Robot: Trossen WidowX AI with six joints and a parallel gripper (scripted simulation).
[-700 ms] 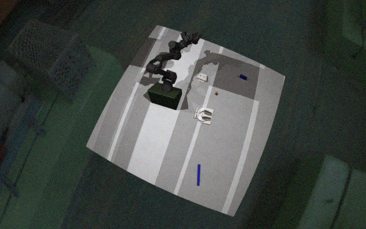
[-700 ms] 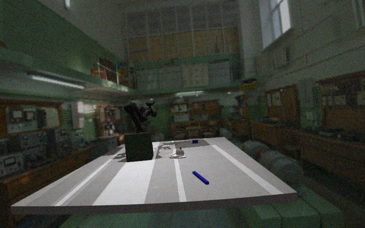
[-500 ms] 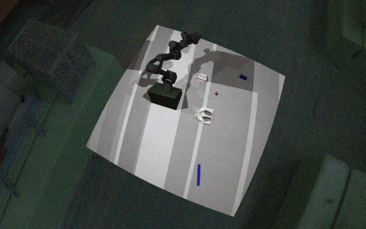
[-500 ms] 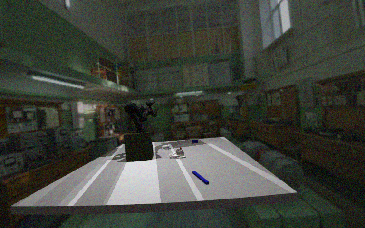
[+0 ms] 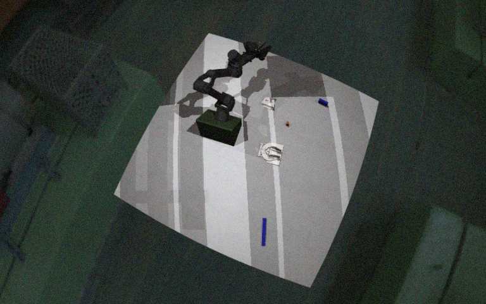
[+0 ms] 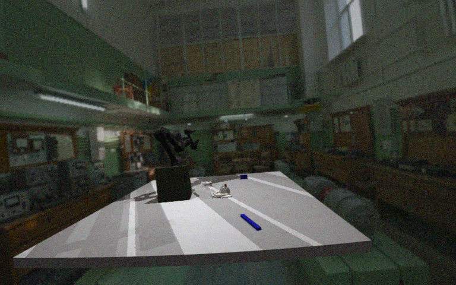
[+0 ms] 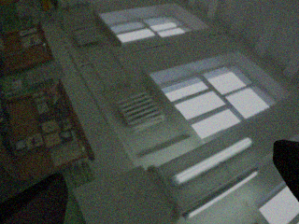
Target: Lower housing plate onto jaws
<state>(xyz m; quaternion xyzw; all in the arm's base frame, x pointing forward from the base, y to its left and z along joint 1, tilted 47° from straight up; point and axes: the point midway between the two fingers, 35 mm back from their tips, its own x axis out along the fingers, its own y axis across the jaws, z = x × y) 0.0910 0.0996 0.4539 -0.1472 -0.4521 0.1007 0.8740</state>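
Observation:
The larger white jaw assembly [image 5: 265, 154] [image 6: 219, 194] lies on the table, with a curved part and dark slots on top; in the exterior view an arch rises from it. Its pins and stubs are too small to tell apart. A smaller white piece [image 5: 267, 103] [image 6: 206, 183], seemingly the housing plate, lies on the table apart from the assembly, nearer the arm's side. My gripper [image 5: 266, 50] [image 6: 195, 138] is open and empty, raised high at the far end of the table, away from both white pieces. The wrist view shows its two dark fingers wide apart and only the room beyond.
A long blue bar [image 5: 264, 232] [image 6: 250, 222] and a short blue block [image 5: 323, 102] [image 6: 243, 176] lie on the table. A tiny orange-brown thing [image 5: 287, 123] [image 6: 225, 184] is beyond the assembly. The arm stands on a dark block [image 5: 218, 130] [image 6: 173, 184].

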